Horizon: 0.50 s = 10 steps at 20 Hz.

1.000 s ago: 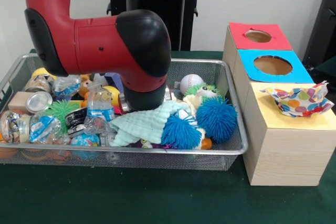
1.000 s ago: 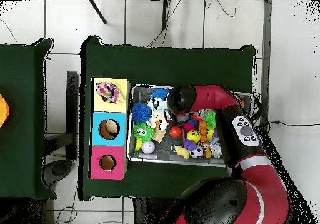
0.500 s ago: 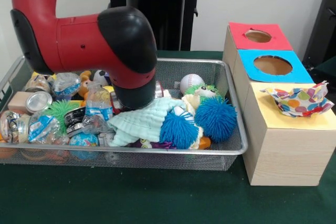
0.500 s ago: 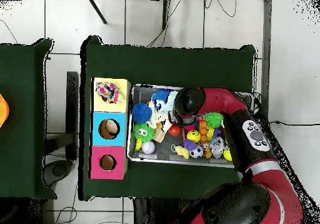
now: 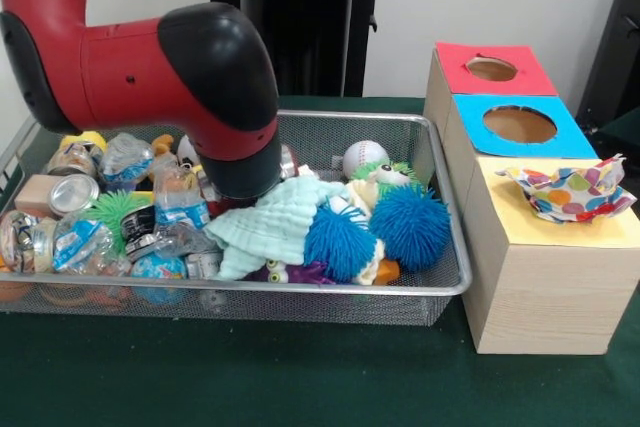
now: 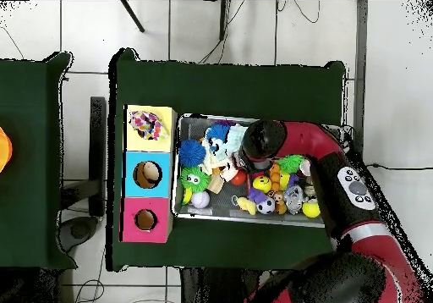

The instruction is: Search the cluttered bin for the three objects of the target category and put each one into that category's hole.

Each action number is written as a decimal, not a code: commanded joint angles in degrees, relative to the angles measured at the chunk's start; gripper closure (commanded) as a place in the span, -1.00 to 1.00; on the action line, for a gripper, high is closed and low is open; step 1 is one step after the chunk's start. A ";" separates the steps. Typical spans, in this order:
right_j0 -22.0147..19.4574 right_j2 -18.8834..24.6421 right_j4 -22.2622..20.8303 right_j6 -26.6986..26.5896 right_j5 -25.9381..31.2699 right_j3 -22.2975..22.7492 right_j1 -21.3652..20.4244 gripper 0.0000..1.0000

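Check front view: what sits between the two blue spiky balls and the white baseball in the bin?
Front view: a green spiky toy with eyes lies between the blue spiky balls and the white baseball, with a cream plush piece beside it.

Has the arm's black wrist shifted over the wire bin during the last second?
Yes. The black wrist has slid leftward in the front view, away from the colored hole box.
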 commanded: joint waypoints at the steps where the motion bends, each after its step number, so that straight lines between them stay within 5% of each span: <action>1: -4.61 2.12 -7.65 -17.45 -8.94 -10.80 -7.26 1.00; 10: -6.20 2.65 -10.69 -18.45 -11.64 -9.02 -9.18 1.00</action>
